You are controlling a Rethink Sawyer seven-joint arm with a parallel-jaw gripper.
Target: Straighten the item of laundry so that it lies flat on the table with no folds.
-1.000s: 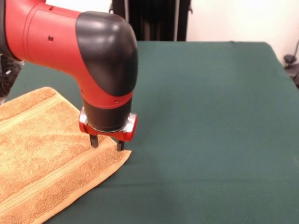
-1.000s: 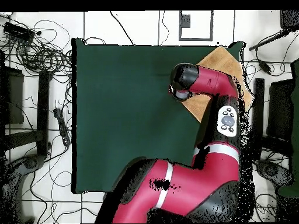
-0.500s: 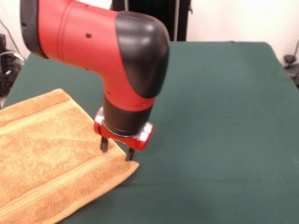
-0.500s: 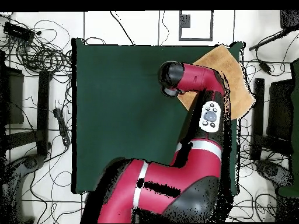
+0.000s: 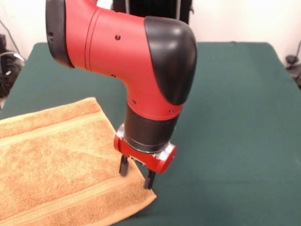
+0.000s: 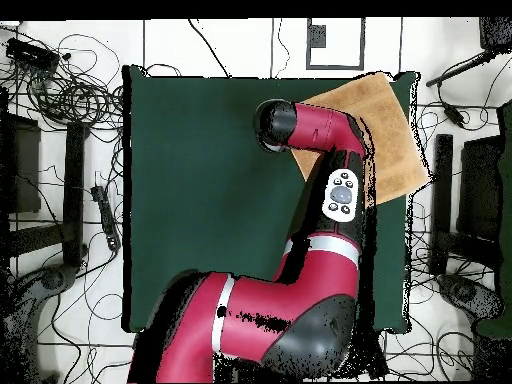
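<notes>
Since the earlier frames the arm (image 5: 141,70) has swung along the desk (image 5: 235,117), and the towel's (image 5: 51,165) corner has travelled with it; more of the cloth now lies on the green surface.

The desk is the biggest thing in sight, covered in dark green. In the overhead view the arm (image 6: 310,200) reaches up across the desk (image 6: 200,180), and its black elbow sits just beside the towel's (image 6: 385,130) corner that points to the desk's middle.

The towel, golden-orange terry, lies flat at one corner of the desk, turned askew to the desk's edges, and part of it overhangs the side. Flat woven bands run along it near two edges.

The gripper (image 5: 136,175) stands upright at the towel's corner. Its two dark fingers (image 5: 123,166) are wide apart; one tip presses on the cloth and the other stands at the towel's very edge. Whether they pinch the cloth, I cannot tell.
</notes>
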